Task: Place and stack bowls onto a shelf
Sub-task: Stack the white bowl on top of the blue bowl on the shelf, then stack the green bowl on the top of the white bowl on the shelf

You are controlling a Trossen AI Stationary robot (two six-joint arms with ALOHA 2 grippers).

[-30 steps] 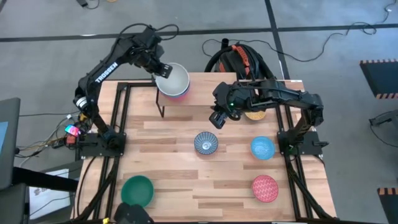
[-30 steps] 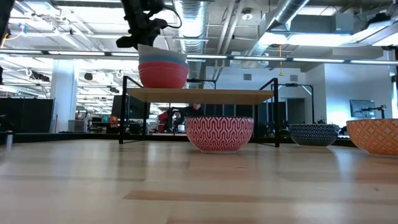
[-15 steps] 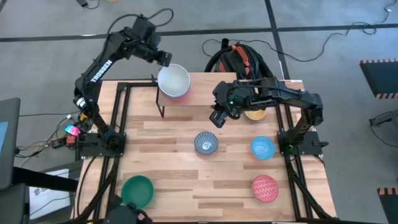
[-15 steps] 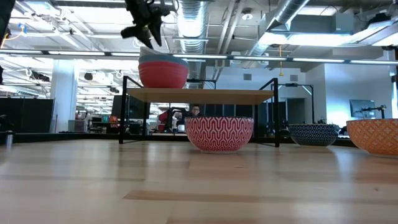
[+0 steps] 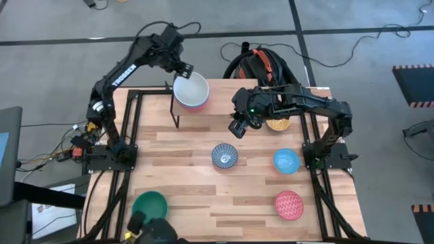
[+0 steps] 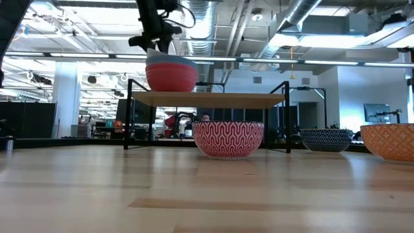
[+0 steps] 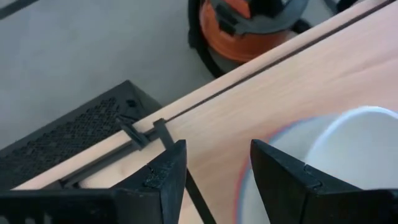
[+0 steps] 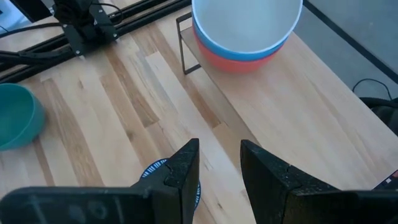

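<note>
a stack of three bowls [image 5: 190, 91] sits on the far left end of the shelf [image 6: 208, 99]: a white bowl [image 8: 247, 22] nested in a light blue one, nested in a red one at the bottom. the left tool [image 5: 184, 69] hovers at the stack's far rim with its fingers [image 7: 163, 172] spread apart, holding nothing. the right tool [image 5: 237, 129] hangs over the middle of the table [image 5: 183, 176], fingers a little apart and empty. on the table lie a blue-white patterned bowl [image 5: 224, 155] at centre, a blue bowl [image 5: 286, 160] to its right, a pink-red patterned bowl [image 5: 289, 205] near right, a green bowl [image 5: 150, 206] near left, and a yellow bowl [image 5: 278, 124] partly hidden under the right arm.
</note>
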